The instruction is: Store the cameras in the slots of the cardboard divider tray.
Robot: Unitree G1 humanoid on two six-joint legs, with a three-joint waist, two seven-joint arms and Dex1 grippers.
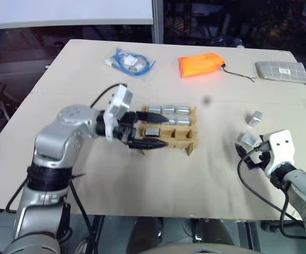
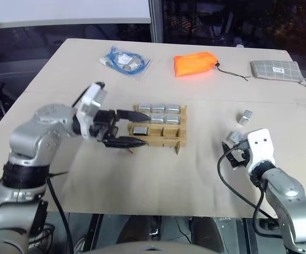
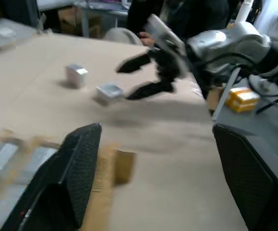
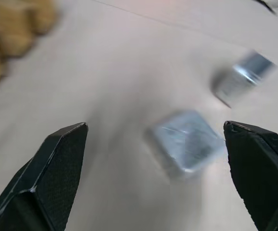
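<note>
Risk: while the right claw (image 2: 236, 152) comes in wide open at the nearer loose camera (image 4: 186, 144), that block lies askew between the fingers, so a closing pinch on its corners could squirt it aside.
Tray: cardboard divider tray (image 1: 191, 138) at mid-surface, its far slots filled; left claw (image 1: 149, 128) open and empty at its left edge, where a careless swing could shove it.
Surface: pale board (image 1: 142, 174), second loose camera (image 1: 255, 118) at right.
Room: dark beyond the far edge.
</note>
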